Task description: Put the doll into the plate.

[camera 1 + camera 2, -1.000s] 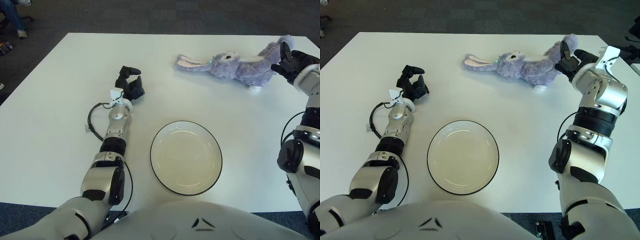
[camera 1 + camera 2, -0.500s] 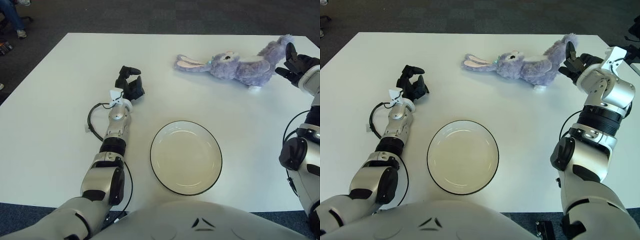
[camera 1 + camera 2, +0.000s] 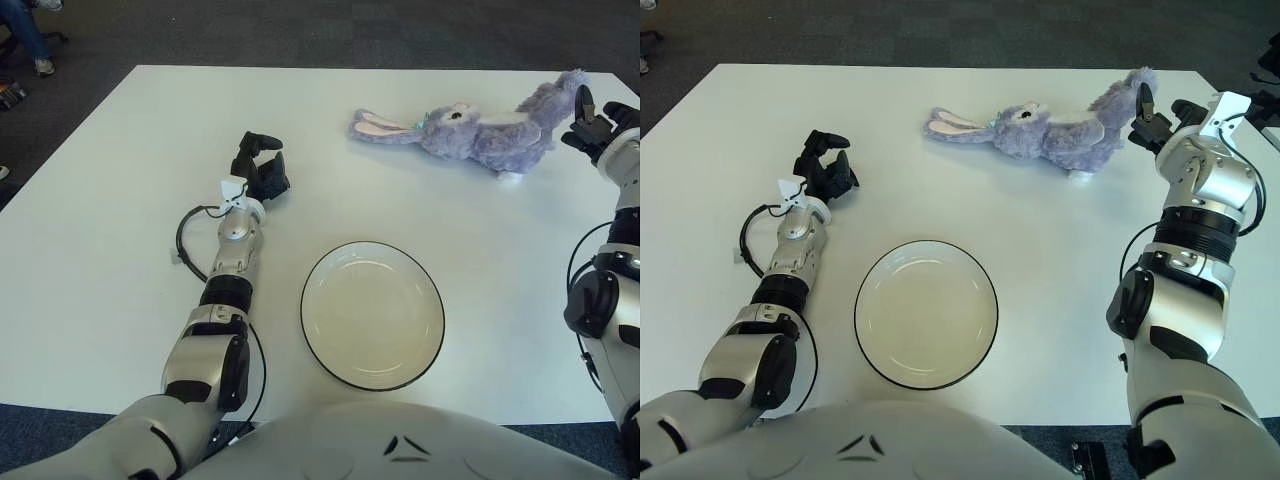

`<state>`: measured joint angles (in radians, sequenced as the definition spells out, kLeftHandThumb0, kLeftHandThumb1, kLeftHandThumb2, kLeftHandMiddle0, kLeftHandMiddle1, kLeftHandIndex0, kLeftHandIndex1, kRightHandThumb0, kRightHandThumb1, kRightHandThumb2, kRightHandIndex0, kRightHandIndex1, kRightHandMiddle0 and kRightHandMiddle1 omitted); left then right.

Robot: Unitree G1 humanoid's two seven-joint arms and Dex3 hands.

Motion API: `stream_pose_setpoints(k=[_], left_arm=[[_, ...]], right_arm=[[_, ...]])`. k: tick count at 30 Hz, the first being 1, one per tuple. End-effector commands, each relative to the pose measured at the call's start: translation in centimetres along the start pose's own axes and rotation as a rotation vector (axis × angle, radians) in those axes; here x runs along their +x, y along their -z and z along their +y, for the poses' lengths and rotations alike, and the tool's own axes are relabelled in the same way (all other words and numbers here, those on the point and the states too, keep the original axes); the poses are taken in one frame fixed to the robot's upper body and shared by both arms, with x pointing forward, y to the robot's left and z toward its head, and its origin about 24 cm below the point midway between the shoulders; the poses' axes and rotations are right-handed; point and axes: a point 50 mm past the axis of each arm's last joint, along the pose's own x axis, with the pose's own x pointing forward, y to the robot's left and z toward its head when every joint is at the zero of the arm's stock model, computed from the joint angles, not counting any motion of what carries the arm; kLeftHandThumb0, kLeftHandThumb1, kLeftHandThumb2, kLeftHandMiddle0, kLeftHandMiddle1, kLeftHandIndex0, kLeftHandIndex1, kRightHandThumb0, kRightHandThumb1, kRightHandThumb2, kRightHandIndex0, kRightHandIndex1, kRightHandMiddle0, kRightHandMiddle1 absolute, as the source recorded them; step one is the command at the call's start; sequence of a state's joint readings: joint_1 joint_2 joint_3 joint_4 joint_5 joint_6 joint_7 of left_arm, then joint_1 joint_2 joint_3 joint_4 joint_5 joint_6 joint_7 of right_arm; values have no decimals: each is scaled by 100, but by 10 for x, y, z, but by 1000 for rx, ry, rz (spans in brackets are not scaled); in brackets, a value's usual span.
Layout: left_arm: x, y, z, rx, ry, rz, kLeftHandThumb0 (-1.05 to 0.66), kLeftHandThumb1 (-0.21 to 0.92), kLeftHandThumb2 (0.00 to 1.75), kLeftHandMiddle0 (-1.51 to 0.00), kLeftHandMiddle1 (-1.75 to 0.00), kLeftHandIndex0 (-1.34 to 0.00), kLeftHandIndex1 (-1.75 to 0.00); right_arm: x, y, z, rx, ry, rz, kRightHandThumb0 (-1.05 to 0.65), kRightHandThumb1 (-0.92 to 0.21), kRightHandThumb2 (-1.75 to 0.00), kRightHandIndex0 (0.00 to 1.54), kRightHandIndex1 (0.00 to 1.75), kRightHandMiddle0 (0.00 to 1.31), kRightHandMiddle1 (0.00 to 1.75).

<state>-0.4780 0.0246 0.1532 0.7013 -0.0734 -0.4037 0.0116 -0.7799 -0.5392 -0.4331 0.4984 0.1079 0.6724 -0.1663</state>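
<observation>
A purple plush bunny doll [image 3: 1050,130] lies on its side at the far right of the white table [image 3: 720,130], ears pointing left and feet to the right. My right hand [image 3: 1160,113] hovers just right of the doll's feet, its fingers spread and holding nothing. A white plate [image 3: 926,313] with a dark rim sits empty near the table's front edge. My left hand [image 3: 823,168] shows left of the plate with its fingers curled and nothing in them.
A thin black cable [image 3: 745,240] loops on the table beside my left forearm. Dark carpet [image 3: 940,30] surrounds the table. A person's legs [image 3: 25,35] show at the far left corner.
My right hand has drawn back a little to the right, still close to the doll's feet. The doll, plate and left hand have not moved.
</observation>
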Motion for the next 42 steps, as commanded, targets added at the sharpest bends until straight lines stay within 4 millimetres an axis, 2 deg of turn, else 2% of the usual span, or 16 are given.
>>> stream_pose_setpoints(k=[1,6,8,11,17,19,23,27,31,35,37,41,42], left_arm=[[-8,12,3,-2,-17,53,-39,62,93,-100,-175,-38,-175],[-8,12,3,-5,-19,54,-39,62,93,-100,-175,-38,-175],[-9,12,3,-7,-19,54,-39,62,93,-101,-175,-38,-175],[-9,12,3,-7,-20,54,-39,62,93,-101,-175,-38,-175],[-8,12,3,-11,-20,55,-39,62,93,-101,-175,-38,-175],[-8,12,3,-13,-19,55,-39,62,93,-101,-175,-38,-175],[-8,12,3,-18,-19,56,-39,62,93,-101,-175,-38,-175],[-9,12,3,-20,-21,56,-39,62,93,-101,-175,-38,-175],[-9,12,3,-12,-25,55,-39,62,92,-101,-175,-38,-175],[-9,12,3,-8,-25,51,-39,62,92,-101,-175,-37,-175],[-9,12,3,-7,-24,51,-39,62,92,-101,-175,-37,-175],[-10,12,3,-9,-22,52,-39,62,92,-101,-175,-38,-175],[-10,12,2,-9,-23,52,-39,62,93,-101,-175,-38,-175]], right_arm=[[3,-5,-4,-47,61,-33,-47,-46,-84,22,160,0,17],[8,-3,-7,-52,91,-34,-50,-50,-80,18,143,0,3],[10,-3,-8,-50,99,-34,-52,-52,-78,17,114,0,1],[13,-3,-8,-36,105,-41,-53,-55,-75,17,92,0,0],[15,-5,-5,-23,102,-55,-55,-58,-71,19,73,0,0],[19,-2,-5,-22,95,-62,-57,-58,-69,22,76,0,0],[23,-1,-5,-29,71,-82,-61,-57,-66,18,117,0,0],[23,-4,1,-32,54,-92,-66,-60,-64,15,115,0,0],[24,-8,8,-36,39,-99,-68,-62,-59,17,104,0,18],[24,-10,10,-55,33,-110,-78,-65,-52,14,125,0,34],[24,-10,11,-60,31,-115,-83,-67,-47,13,130,0,37],[25,-12,12,-72,21,-124,-93,-76,-35,9,160,0,49],[25,-12,13,-75,19,-124,-95,-78,-32,9,163,0,49]])
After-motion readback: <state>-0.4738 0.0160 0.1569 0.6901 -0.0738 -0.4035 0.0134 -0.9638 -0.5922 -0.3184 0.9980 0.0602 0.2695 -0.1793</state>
